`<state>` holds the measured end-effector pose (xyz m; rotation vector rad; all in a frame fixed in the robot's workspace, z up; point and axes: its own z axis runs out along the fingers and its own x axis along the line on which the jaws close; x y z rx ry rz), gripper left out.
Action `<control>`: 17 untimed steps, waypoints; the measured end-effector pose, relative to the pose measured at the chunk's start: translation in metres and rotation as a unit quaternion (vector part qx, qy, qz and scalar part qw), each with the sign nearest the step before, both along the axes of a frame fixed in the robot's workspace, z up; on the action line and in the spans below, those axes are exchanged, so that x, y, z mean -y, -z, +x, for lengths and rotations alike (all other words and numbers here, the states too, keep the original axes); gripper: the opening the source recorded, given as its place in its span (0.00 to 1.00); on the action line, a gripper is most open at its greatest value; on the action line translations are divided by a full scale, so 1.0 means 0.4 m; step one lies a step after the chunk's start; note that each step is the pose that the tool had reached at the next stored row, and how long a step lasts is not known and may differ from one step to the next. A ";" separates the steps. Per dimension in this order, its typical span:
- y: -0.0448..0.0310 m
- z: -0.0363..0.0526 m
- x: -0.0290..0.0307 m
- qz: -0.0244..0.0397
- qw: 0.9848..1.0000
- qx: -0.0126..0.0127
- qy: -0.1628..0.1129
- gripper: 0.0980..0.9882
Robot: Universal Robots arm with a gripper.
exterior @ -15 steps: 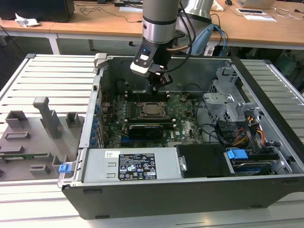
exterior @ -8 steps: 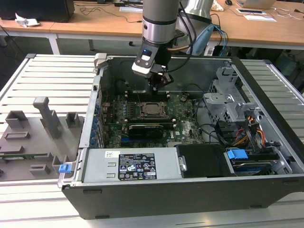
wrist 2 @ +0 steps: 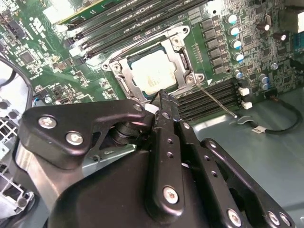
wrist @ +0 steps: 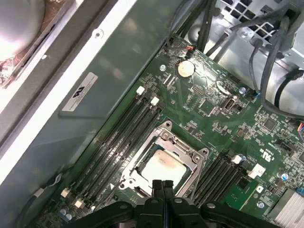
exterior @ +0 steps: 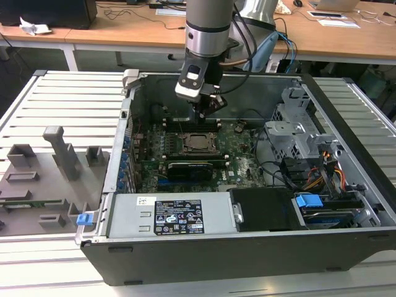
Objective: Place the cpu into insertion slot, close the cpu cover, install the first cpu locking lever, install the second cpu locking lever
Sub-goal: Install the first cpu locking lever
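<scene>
The cpu point(exterior: 199, 142) lies in its socket on the green motherboard point(exterior: 238, 158) inside the open computer case. Its pale metal top shows in both wrist views point(wrist 2: 154, 73) point(wrist: 164, 166). The cpu cover point(wrist 2: 183, 52) point(wrist: 187, 149) lies flat down around the chip, framing it. One thin locking lever point(wrist 2: 216, 99) sticks out from a socket corner across the memory slots, unlatched. My gripper point(exterior: 207, 111) hangs just above the socket's far edge, its fingertips point(wrist: 156, 186) pressed together with nothing between them. In the second wrist view the gripper point(wrist 2: 164, 97) tip sits right at the cover's rim.
Black memory slots point(wrist: 118, 137) flank the socket on both sides. The case's rear wall point(exterior: 247, 93) stands close behind the gripper. A drive cage point(exterior: 297, 133) with cables fills the exterior view's right, and a power supply point(exterior: 176, 216) the front. Grey fixtures point(exterior: 55, 167) rest outside the case.
</scene>
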<state>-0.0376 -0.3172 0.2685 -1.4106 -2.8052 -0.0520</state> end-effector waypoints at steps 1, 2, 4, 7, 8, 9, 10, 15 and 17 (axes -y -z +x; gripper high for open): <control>0.000 0.000 0.000 0.000 1.000 0.000 -0.004 0.01; 0.000 0.000 0.000 0.000 1.000 0.000 -0.008 0.01; 0.000 0.000 0.000 0.000 1.000 0.000 -0.016 0.01; 0.000 0.000 0.000 0.000 0.999 0.000 -0.032 0.01; 0.000 0.000 0.000 0.000 0.999 0.000 -0.035 0.01; 0.000 0.000 0.000 0.000 0.999 0.000 -0.041 0.01; 0.000 0.000 0.000 0.000 0.999 0.000 -0.045 0.01; 0.000 0.000 0.000 0.000 0.997 0.000 -0.071 0.01; 0.000 0.000 0.000 0.000 0.997 0.000 -0.078 0.01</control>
